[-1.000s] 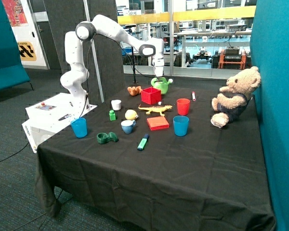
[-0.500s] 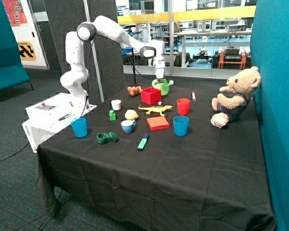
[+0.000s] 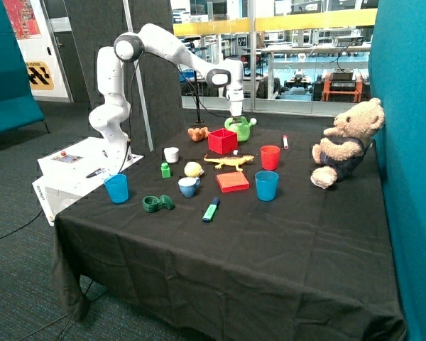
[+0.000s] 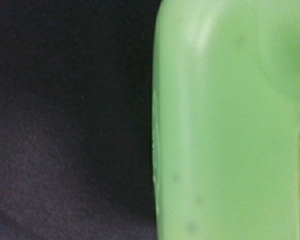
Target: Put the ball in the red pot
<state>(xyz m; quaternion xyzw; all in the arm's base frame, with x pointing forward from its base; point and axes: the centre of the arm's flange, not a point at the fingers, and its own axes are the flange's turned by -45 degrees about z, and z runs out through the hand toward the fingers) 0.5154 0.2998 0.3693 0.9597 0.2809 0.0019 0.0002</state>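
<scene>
Gripper (image 3: 236,114) low over green plastic watering can (image 3: 239,127), well away from target; finger state cannot be told. Small pale yellow round ball (image 3: 192,169) on black cloth beside blue cup (image 3: 189,187), bright red square pot (image 3: 222,141) empty-looking. Risk: knocking the can when leaving.

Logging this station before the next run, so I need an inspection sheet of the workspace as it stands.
Surface: table under a black cloth, wrinkled at the near edge.
Job's things: ball on the cloth beside the blue mug; red pot upright, nothing seen inside.
Clutter: green watering can, yellow lizard toy, red cup, flat red block, two blue cups, green marker, teddy bear.
Grippers: pincer just above the watering can, far from the ball; opening cannot be told.
Cables: dark cable hanging along the arm.
Surroundings: teal panels, glass wall behind.
</scene>
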